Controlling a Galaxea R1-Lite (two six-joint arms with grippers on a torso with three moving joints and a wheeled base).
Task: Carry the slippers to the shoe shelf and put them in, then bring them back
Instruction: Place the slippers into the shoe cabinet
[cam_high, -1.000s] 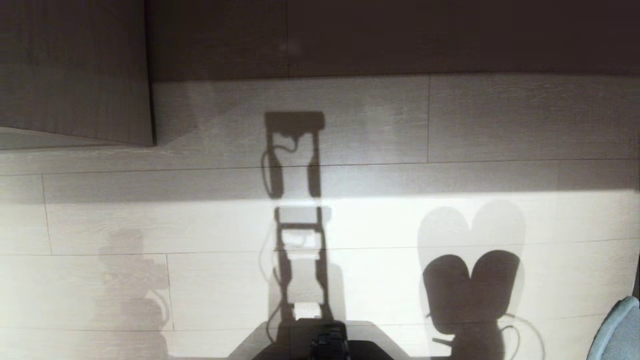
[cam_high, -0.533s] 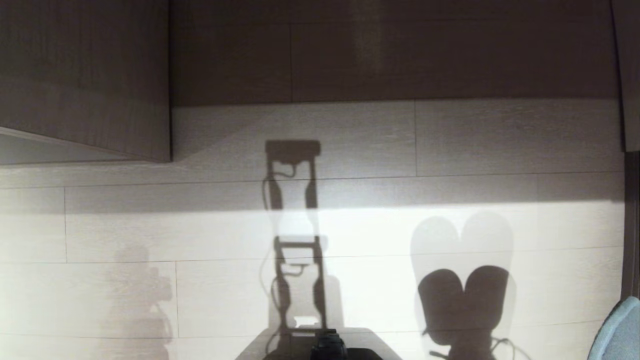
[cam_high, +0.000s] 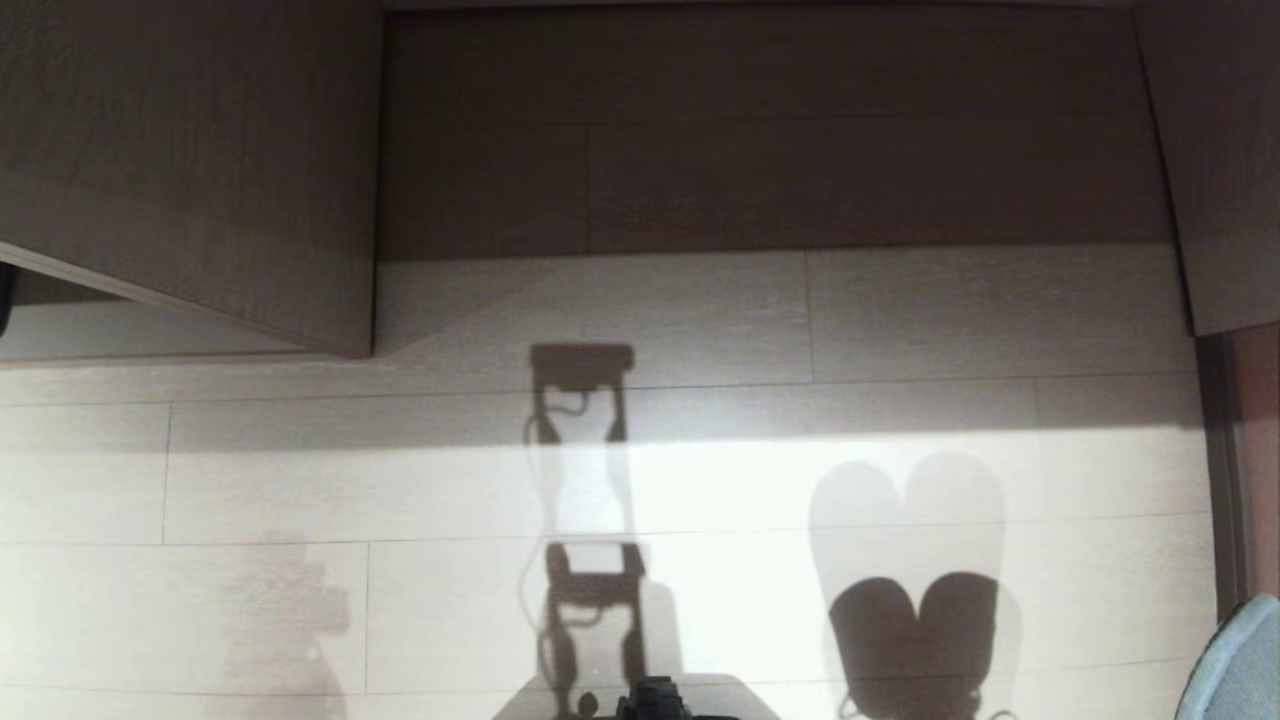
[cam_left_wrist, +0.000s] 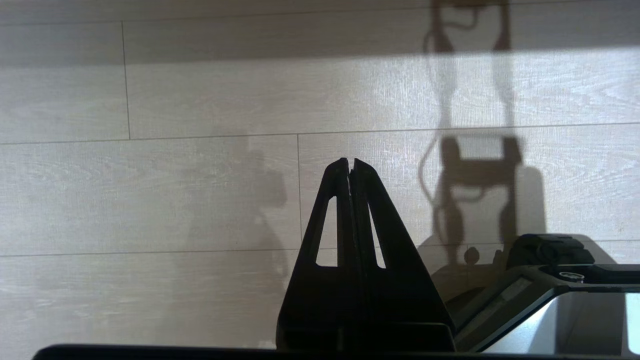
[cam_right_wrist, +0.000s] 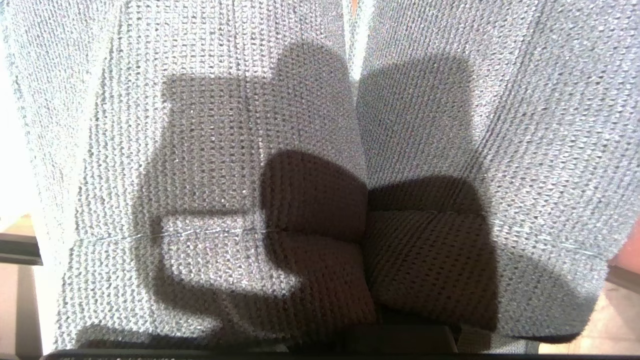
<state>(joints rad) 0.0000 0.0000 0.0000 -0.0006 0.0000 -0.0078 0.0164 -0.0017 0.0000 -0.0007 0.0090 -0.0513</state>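
Two grey knitted fabric slippers (cam_right_wrist: 320, 125) are filling the right wrist view side by side, hanging from the right gripper, whose fingers, hidden beneath them, are pinching them. In the left wrist view, the left gripper (cam_left_wrist: 350, 162) is idling, fingers pressed together. In the head view, the beige wood-grain shoe shelf (cam_high: 190, 180) is standing ahead-left; carrying steadily should be keeping the pair from swinging.

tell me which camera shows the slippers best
The right wrist view: the slippers fill it, grey knit side by side. The head view catches only a blue-grey edge and their shadow; the left wrist view shows none.
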